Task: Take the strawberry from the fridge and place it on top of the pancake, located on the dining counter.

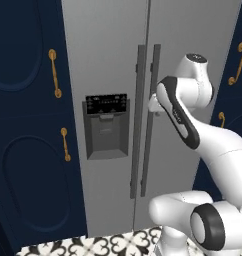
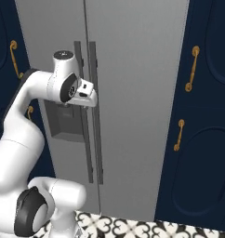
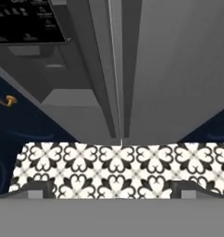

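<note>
The fridge point(image 1: 108, 50) point(image 2: 133, 69) point(image 3: 178, 69) stands straight ahead with both light-grey doors closed. Its two long vertical handles point(image 1: 153, 150) point(image 2: 95, 148) meet at the centre seam. My gripper point(image 3: 113, 190) is open, its tips spread wide and nothing between them. The hand point(image 1: 154, 104) point(image 2: 86, 95) hovers close in front of the handles at about dispenser height, pointing down along the doors. The strawberry is hidden behind the closed doors. The pancake and the dining counter are out of view.
A black-panelled dispenser recess point(image 1: 107, 125) point(image 2: 63, 123) sits in the left door. Navy cabinets point(image 1: 28, 150) point(image 2: 202, 139) with brass handles point(image 1: 55, 72) point(image 2: 192, 67) flank the fridge. Black-and-white patterned floor tiles point(image 1: 103, 245) point(image 3: 118, 166) run along its foot.
</note>
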Tool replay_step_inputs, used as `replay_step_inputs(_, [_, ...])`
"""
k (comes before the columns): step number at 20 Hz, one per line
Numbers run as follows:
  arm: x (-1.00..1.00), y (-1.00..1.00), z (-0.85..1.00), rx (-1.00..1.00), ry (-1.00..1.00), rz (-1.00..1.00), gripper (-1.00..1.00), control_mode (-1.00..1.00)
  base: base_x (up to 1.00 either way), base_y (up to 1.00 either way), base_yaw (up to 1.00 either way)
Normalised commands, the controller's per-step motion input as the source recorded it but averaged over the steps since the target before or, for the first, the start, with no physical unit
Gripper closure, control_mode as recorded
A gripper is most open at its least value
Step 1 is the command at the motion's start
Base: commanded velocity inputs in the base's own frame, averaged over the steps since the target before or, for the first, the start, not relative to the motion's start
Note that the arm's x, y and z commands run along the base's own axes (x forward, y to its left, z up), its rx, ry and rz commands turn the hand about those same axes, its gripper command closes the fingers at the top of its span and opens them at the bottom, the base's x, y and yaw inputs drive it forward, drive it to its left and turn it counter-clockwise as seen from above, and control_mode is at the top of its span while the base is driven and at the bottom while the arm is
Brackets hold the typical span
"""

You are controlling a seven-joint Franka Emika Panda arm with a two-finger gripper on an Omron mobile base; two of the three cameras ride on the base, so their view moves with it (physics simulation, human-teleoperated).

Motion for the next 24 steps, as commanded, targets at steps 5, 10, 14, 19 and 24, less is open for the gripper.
replay_step_inputs(5, [0.75, 0.01, -0.18, -0.04, -0.57, -0.12, -1.0, -1.0, 0.0, 0.0, 0.0])
replay_step_inputs(10, [0.65, -0.13, -0.3, -0.04, -0.21, -0.01, -1.0, -1.0, 0.0, 0.0, 0.0])
replay_step_inputs(14, [0.54, -0.27, -0.04, 0.0, 0.0, 0.0, -1.0, -1.0, 0.0, 0.0, 0.0])
replay_step_inputs(19, [0.58, 0.0, 0.0, 0.0, -0.01, 0.0, -1.0, -1.0, 0.0, 0.0, 0.0])
replay_step_inputs(24, [0.66, -0.01, 0.0, 0.0, 0.0, 0.0, -1.0, -1.0, 0.0, 0.0, 0.0])
